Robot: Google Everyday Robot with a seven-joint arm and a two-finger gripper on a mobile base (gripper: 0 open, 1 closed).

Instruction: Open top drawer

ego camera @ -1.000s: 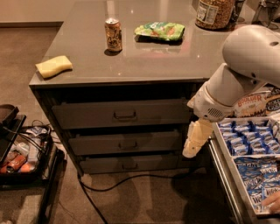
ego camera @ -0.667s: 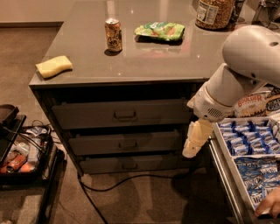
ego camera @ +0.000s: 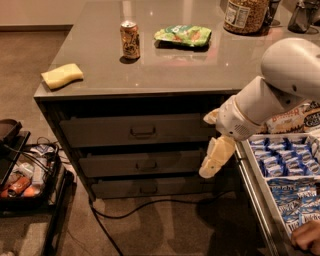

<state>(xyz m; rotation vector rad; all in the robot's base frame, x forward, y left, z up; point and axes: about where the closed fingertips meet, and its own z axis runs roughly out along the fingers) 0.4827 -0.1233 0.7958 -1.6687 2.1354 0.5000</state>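
Observation:
The top drawer [ego camera: 100, 131] is the tallest of three grey fronts under the counter, and it sits closed. Its small dark pull handle [ego camera: 143, 131] is at the centre of the front. My gripper [ego camera: 210, 146] hangs off the white arm [ego camera: 285, 80] at the drawer bank's right end, level with the top and middle drawers. It is open and holds nothing. One cream finger [ego camera: 216, 159] points down and left. The gripper is to the right of the handle and does not touch it.
A can [ego camera: 130, 40], a green packet [ego camera: 183, 35], a yellow sponge [ego camera: 62, 75] and a jar [ego camera: 246, 15] sit on the counter [ego camera: 200, 70]. A white-sided drawer of snack packets [ego camera: 285, 185] stands open at right. A black cart [ego camera: 25, 185] and a floor cable [ego camera: 150, 205] are at left.

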